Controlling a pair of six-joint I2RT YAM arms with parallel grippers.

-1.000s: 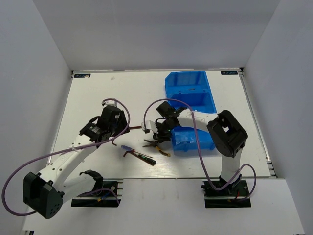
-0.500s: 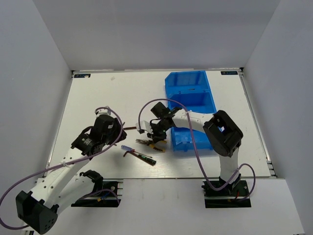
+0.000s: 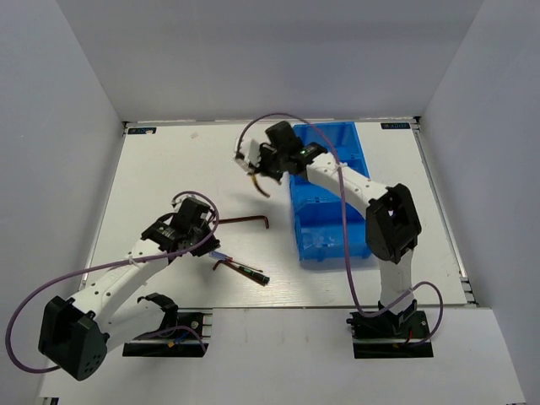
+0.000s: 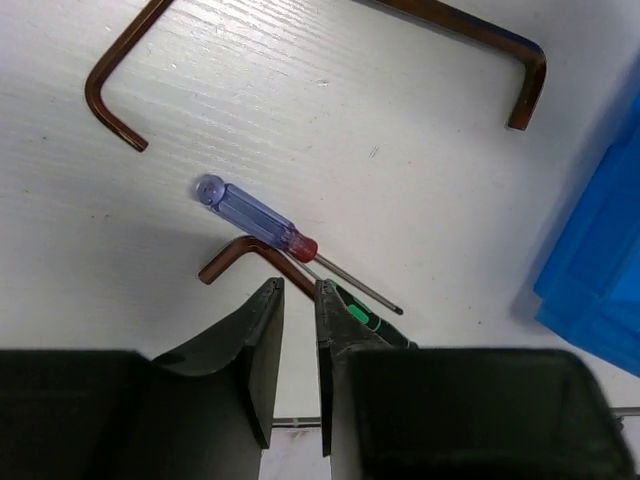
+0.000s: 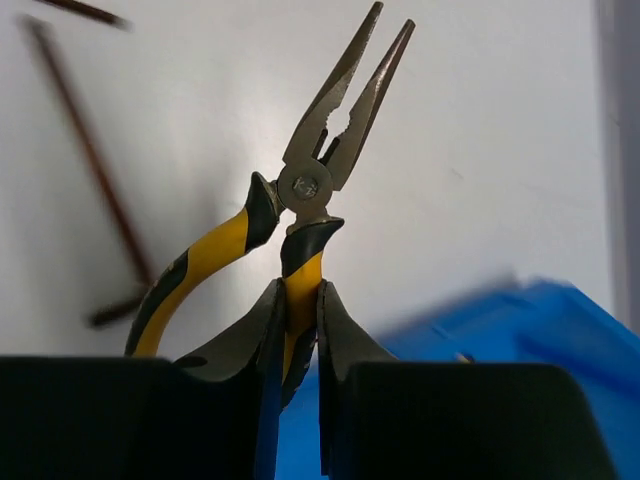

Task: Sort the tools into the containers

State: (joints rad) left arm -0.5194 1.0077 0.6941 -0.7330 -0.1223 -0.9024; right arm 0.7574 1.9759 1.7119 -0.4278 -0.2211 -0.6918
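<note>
My right gripper (image 5: 300, 290) is clenched on the pliers (image 5: 305, 187). Its two fingers pinch one yellow-and-black handle, and the other handle splays off to one side. In the wrist view the long nose points away from me, jaws slightly parted. I hold the pliers up in the air, off the table (image 3: 169, 169), just to the left of the far end of the blue bins (image 3: 314, 245). None of the tool is inside a bin.

My left gripper (image 4: 297, 290) hangs low over the loose tools at the near middle of the table, well apart from the bins. Its fingers are drawn almost together, with only a thin slit between them. The near hex key (image 4: 232, 250) runs its long leg right up to my fingertips, and I am just hovering over it. The blue screwdriver (image 4: 250, 210) lies just beside that key, untouched, its thin shaft pointing toward the dark screwdriver (image 4: 375, 322), which is half hidden behind one finger. Farther out lie the left hex key (image 4: 125, 40) and the right hex key (image 4: 530, 95), flat on the table with their long legs nearly meeting at the far ends.
</note>
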